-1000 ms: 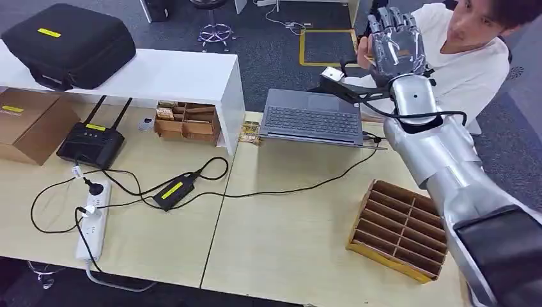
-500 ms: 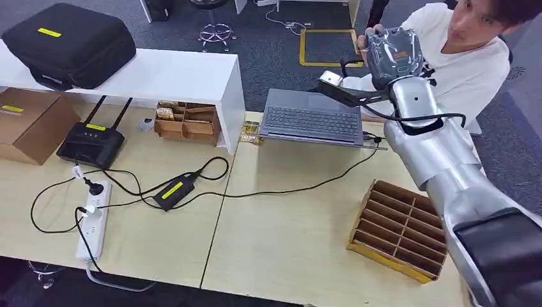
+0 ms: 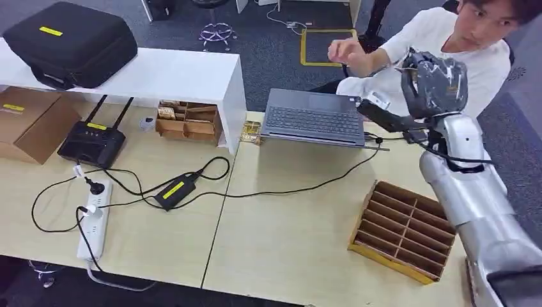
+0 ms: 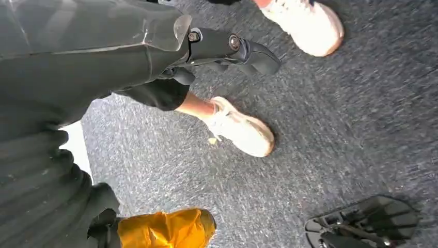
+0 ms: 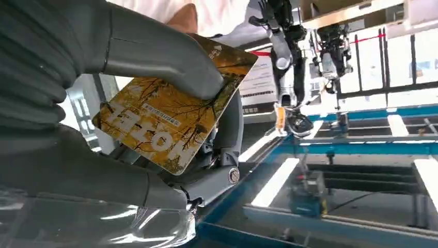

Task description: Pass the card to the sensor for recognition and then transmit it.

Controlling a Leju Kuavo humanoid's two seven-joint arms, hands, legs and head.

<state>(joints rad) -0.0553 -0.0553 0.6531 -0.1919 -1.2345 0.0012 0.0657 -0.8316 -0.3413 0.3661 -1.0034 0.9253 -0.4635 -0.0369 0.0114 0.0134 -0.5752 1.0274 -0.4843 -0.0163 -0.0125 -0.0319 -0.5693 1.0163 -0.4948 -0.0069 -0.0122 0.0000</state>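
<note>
Right wrist view: a yellow autumn-leaf printed card (image 5: pixel 173 124) is seen pinched between thumb and fingers of the raised right hand (image 3: pixel 434 80), so the carry to the sensor is judged under way, and presentation flat to it is called for next.

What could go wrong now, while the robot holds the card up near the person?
The card is held by only part of its face under the right hand's thumb, so it might slip. The person's hand is raised close by and could be bumped. The laptop lies just below the arm's path.
</note>
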